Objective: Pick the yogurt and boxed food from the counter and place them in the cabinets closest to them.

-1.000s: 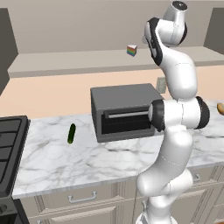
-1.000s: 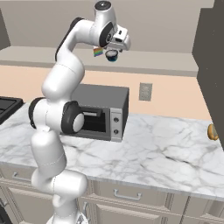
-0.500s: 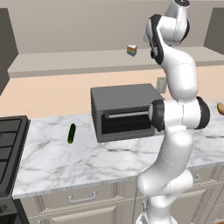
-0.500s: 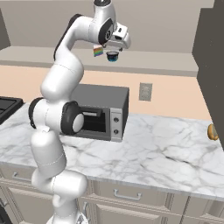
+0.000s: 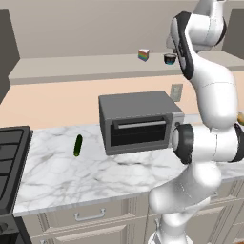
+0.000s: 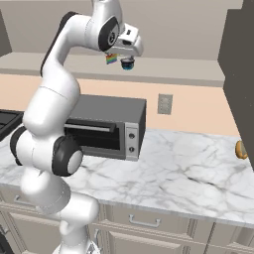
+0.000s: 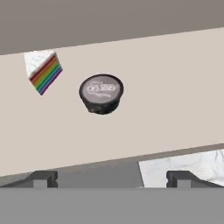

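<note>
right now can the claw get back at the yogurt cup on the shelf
Probably yes. The claw is open and looks straight at the yogurt cup, which sits free on the shelf. The striped cube stands apart to one side, so nothing blocks the way.

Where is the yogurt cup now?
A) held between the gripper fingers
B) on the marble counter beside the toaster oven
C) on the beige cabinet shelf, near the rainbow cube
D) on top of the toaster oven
C: the yogurt sits on the shelf beside the rainbow cube, apart from the open gripper.
</note>
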Tool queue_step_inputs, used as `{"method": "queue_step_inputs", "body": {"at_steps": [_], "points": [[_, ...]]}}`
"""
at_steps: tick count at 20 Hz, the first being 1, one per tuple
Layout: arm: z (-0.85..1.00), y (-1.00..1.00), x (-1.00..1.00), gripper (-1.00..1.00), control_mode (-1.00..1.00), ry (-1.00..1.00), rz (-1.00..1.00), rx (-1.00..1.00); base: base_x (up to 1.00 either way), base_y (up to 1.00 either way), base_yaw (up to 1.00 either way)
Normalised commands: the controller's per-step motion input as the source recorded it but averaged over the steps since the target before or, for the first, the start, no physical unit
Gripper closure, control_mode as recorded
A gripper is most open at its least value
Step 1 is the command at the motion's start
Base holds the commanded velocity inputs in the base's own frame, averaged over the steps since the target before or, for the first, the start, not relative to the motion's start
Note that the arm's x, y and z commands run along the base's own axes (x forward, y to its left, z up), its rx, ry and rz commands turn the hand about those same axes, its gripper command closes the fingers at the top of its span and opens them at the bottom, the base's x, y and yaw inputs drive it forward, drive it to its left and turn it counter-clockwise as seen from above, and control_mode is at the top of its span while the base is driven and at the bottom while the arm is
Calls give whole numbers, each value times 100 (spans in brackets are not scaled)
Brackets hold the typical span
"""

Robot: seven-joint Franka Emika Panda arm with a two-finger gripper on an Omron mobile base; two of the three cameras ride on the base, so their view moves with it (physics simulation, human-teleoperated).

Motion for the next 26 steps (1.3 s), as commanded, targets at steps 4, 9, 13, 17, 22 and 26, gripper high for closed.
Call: {"method": "queue_step_inputs", "body": {"at_steps": [4, 9, 13, 17, 22, 26], "points": [[-24, 27, -100, -100, -100, 0, 1, -9, 0, 0, 0], [-41, 37, -100, -100, -100, 0, 0, -9, 0, 0, 0], [-61, 29, -79, -100, -100, 0, 0, -9, 0, 0, 0], [-69, -2, -19, -100, -100, -2, 0, -7, 0, 0, 0], [-49, -7, -29, -100, -100, -7, 0, -2, 0, 0, 0], [-16, 0, -4, -100, -100, -5, 2, -4, 0, 0, 0]]}}
